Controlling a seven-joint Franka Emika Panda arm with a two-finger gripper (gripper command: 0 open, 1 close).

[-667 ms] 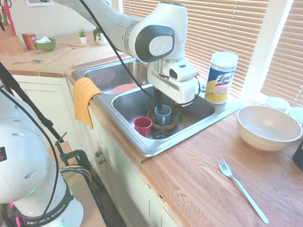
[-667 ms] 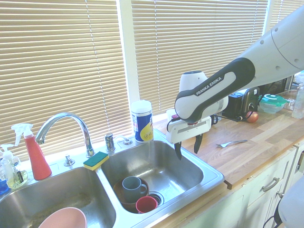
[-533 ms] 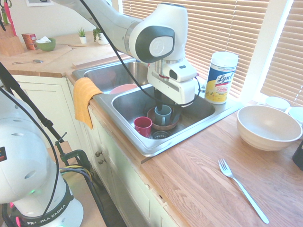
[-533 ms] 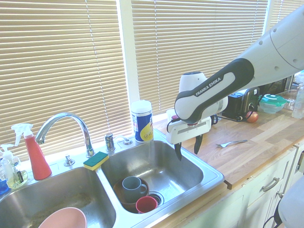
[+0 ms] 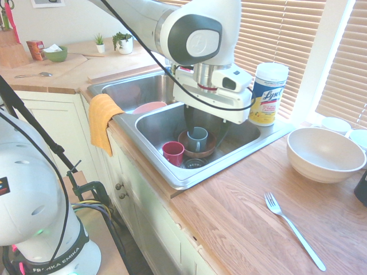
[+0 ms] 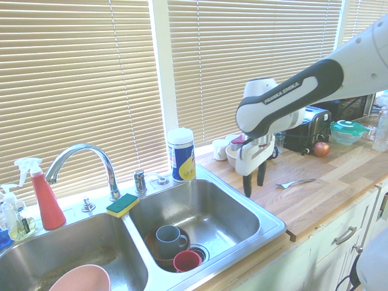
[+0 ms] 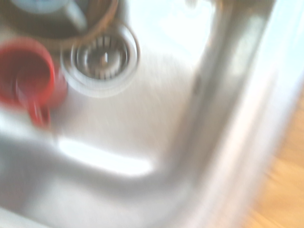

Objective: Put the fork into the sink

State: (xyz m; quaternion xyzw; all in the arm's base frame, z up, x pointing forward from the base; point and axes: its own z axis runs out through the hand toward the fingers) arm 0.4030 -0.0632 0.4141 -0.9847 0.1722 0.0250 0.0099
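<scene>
Above the near basin of the sink (image 5: pixel 182 184), close to its counter-side edge, the gripper (image 6: pixel 254 181) has its fingers spread wide, with nothing between them. The fork (image 5: pixel 293 230) lies on the wooden counter (image 5: pixel 241 229) beside the sink, outside its rim, tines toward the sink and the handle running away from it. The step in hand, I judge, is the approach — the pick-up is not yet made. Next the arm should carry the open gripper out past the sink's rim, line its fingers up across the thin handle and go down almost to the wood; too high, and they could close on air.
</scene>
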